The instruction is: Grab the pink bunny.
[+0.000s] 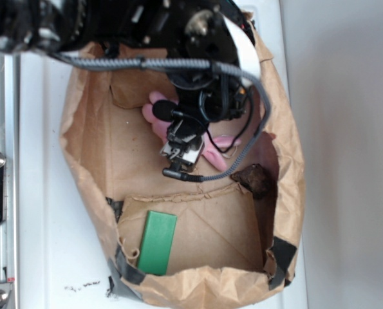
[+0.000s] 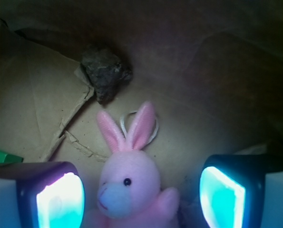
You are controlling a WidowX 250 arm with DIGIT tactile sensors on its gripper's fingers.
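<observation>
Gripper (image 2: 141, 197) of the black robot arm (image 1: 197, 96) hangs inside a crumpled brown paper bag (image 1: 88, 148) lying open on a white surface (image 1: 43, 193); its two fingers (image 2: 55, 197) stand apart, glowing pale cyan in the wrist view. Between them, not touched by either so far as that view shows, lies the small plush pink bunny (image 2: 129, 183), with light pink body, pale muzzle, one dark eye showing and two long ears pointing up toward the bag's far wall. A thin white loop (image 2: 127, 118) shows behind the ears.

In the exterior view the bunny (image 1: 158, 111) sits near the bag's upper middle, mostly hidden under the arm. A dark brown rough lump (image 1: 252, 179) rests by the bag's right wall, just beyond the bunny's ears. A flat green rectangular block (image 1: 158, 243) lies near the bag's bottom-left corner. Small dark marks (image 1: 83, 287) on the white surface below the bag may be writing, too small to read.
</observation>
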